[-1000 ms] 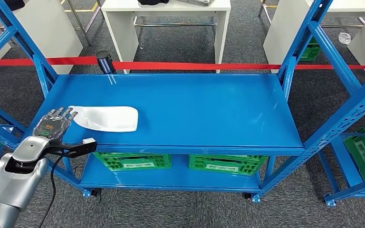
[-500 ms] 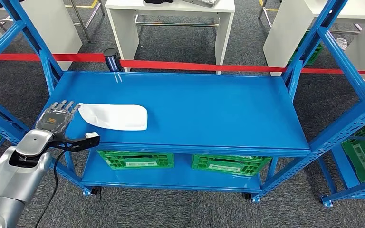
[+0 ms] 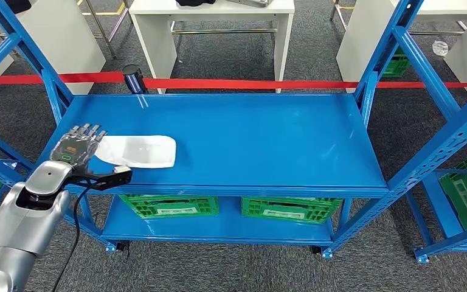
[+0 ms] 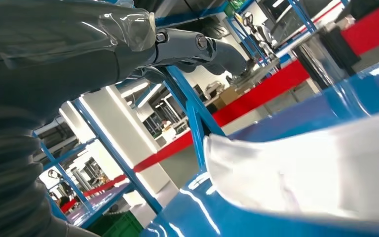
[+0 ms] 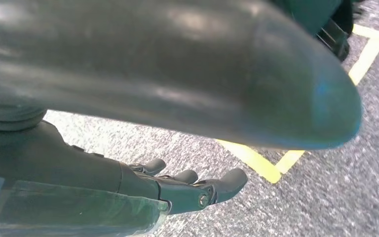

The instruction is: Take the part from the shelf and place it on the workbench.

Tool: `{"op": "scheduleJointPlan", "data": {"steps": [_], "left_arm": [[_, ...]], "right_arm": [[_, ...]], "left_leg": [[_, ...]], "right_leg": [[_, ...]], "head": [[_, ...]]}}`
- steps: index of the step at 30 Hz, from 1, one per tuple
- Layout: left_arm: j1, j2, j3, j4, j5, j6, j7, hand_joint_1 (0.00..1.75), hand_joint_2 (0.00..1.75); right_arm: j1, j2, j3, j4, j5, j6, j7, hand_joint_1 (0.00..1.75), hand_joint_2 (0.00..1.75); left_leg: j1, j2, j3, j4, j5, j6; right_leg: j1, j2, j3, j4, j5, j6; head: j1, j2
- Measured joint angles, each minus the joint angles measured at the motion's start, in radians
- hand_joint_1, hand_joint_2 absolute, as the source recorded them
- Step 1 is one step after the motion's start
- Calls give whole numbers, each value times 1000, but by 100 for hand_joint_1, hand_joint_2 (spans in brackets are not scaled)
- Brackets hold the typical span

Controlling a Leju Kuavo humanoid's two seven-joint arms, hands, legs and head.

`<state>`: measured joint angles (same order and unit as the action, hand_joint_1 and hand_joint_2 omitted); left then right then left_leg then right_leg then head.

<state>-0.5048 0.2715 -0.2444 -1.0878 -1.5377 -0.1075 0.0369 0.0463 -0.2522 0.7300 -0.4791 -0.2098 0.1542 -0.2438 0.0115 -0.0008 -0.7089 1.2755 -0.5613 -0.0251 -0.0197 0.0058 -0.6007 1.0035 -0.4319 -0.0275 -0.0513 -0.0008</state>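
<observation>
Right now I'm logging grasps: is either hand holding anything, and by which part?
Nothing is held. The left hand hovers open at the flat white plastic part's end; the right hand hangs empty.

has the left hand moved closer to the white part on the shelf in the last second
Yes. The left hand has crept forward: its fingers now overlap the near end of the white part.

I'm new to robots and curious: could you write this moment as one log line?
stage: reaching | left hand: open, at white part's end | white part: flat on blue shelf | right hand: hanging, holds nothing
</observation>
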Motion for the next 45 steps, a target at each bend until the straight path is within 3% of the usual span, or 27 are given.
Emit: {"op": "scheduleJointPlan", "data": {"steps": [3, 5, 9, 11, 13, 14, 15, 16, 18, 20, 23, 25, 28, 30, 31, 34, 36, 39, 41, 43, 45], "left_arm": [[-11, -8, -7, 2, -6, -1, 0, 0, 175], [-22, -14, -13, 3, -7, -1, -1, 0, 175], [-37, -32, -30, 12, -8, -3, -2, 0, 175], [-46, -52, -41, 26, -7, -5, -2, 0, 175], [-50, -73, -52, 49, -6, -5, -3, 0, 175], [-49, -84, -56, 60, -5, -6, -3, 0, 175], [-47, -92, -60, 70, -4, -6, -3, 0, 175], [-46, -102, -64, 79, -4, -6, -3, 0, 175], [-47, -116, -69, 91, -2, -5, -2, 0, 175], [-48, -123, -70, 99, -2, -4, 0, 0, 175], [-48, -129, -70, 106, -2, -1, 2, 0, 175], [-49, -131, -70, 109, -2, -1, 3, 0, 175], [-47, -133, -69, 115, -2, 0, 5, 0, 175], [-44, -135, -69, 124, -2, -1, 5, 0, 175], [-45, -137, -69, 129, -2, -1, 5, 0, 175], [-56, -145, -66, 143, 3, -1, 5, 0, 175], [-65, -151, -61, 158, 6, 4, 6, 0, 175], [-71, -159, -50, 187, 2, 23, 10, 0, 175], [-77, -166, -44, 204, -1, 34, 11, 0, 175], [-81, -172, -42, 220, -2, 39, 11, 0, 175], [-83, -175, -42, 233, -2, 43, 11, 0, 175]], "right_arm": [[-5, 2, 6, 0, 0, 0, 0, 0, 0], [-10, 4, 9, 0, 0, -2, 0, 0, 0], [-19, 8, 14, 1, 3, -4, -3, 0, 0], [-23, 10, 16, 3, 3, -5, -8, 0, 0], [-25, 12, 16, 9, 1, -6, -12, 0, 0], [-25, 14, 16, 12, 0, -6, -14, 0, 0], [-25, 15, 16, 14, -1, -6, -15, 0, 0], [-26, 16, 16, 15, -2, -7, -15, 0, 0], [-29, 17, 16, 17, 0, -9, -16, 0, 0], [-34, 17, 16, 18, 6, -13, -16, 0, 0], [-38, 18, 16, 20, 18, -15, -15, 0, 0], [-43, 19, 16, 20, 21, -14, -15, 0, 0], [-47, 19, 16, 21, 23, -14, -15, 0, 0], [-49, 19, 16, 23, 29, -12, -14, 0, 0], [-50, 19, 16, 24, 32, -10, -14, 0, 0], [-59, 25, 16, 26, 42, -1, -13, 0, 0], [-66, 30, 16, 30, 48, 2, -13, 0, 0], [-72, 37, 17, 39, 56, 4, -15, 0, 0], [-77, 40, 17, 46, 59, 4, -16, 0, 0], [-79, 42, 17, 54, 60, 4, -17, 0, 0], [-79, 43, 17, 62, 61, 4, -17, 0, 0]], "left_leg": [[-3, 0, 93, -189, 92, 15], [-9, 1, 133, -269, 111, 26], [-11, 3, 142, -295, 122, 45], [-6, 4, 147, -307, 133, 55], [-8, 4, 144, -307, 135, 58], [-9, 4, 143, -306, 135, 58], [-9, 3, 143, -305, 134, 57], [-8, 2, 143, -303, 133, 56], [-9, 1, 141, -294, 127, 48], [-14, 1, 135, -283, 120, 38], [-12, 1, 129, -277, 115, 28], [-8, 1, 111, -241, 89, 18], [-4, 1, 24, -58, 3, 6], [-2, 1, -17, 17, -8, 6], [-2, 1, -10, -6, 15, 10], [-9, 1, 81, -204, 109, 33], [-16, 2, 112, -267, 121, 42], [-15, 3, 123, -286, 129, 51], [-10, 5, 133, -303, 141, 60], [-11, 5, 133, -305, 144, 63], [-11, 4, 133, -305, 144, 63]], "right_leg": [[4, 1, 2, 0, 0, 1], [7, 1, 0, 0, 2, 7], [6, 0, -13, 10, -2, 25], [4, -1, -56, 98, -45, 22], [3, -1, -121, 234, -97, 21], [2, -1, -141, 275, -107, 25], [1, -1, -143, 281, -104, 32], [-1, -1, -125, 243, -84, 40], [-5, -4, -55, 103, -34, 53], [-5, -4, -11, 15, -8, 46], [-2, -3, -6, 7, -5, 24], [-6, -3, -4, 5, -4, 14], [-4, -2, -4, 5, -4, 6], [-1, -2, -4, 5, -5, 6], [0, -1, -3, 6, -5, 5], [6, 1, -1, 5, -5, 6], [7, 1, -3, 4, -3, 10], [6, 0, -8, 5, -3, 24], [6, -1, -36, 62, -33, 26], [4, -2, -99, 195, -86, 24], [2, -2, -142, 284, -110, 32]], "head": [[0, 0], [1, 0], [1, 0], [3, 0], [4, 0], [4, 0], [4, 0], [4, 0], [5, 0], [3, 0], [2, 0], [1, 0], [-2, 0], [-2, 0], [-2, 0], [-2, 0], [-1, 0], [-1, 0], [1, 0], [3, 0], [3, 0]]}}
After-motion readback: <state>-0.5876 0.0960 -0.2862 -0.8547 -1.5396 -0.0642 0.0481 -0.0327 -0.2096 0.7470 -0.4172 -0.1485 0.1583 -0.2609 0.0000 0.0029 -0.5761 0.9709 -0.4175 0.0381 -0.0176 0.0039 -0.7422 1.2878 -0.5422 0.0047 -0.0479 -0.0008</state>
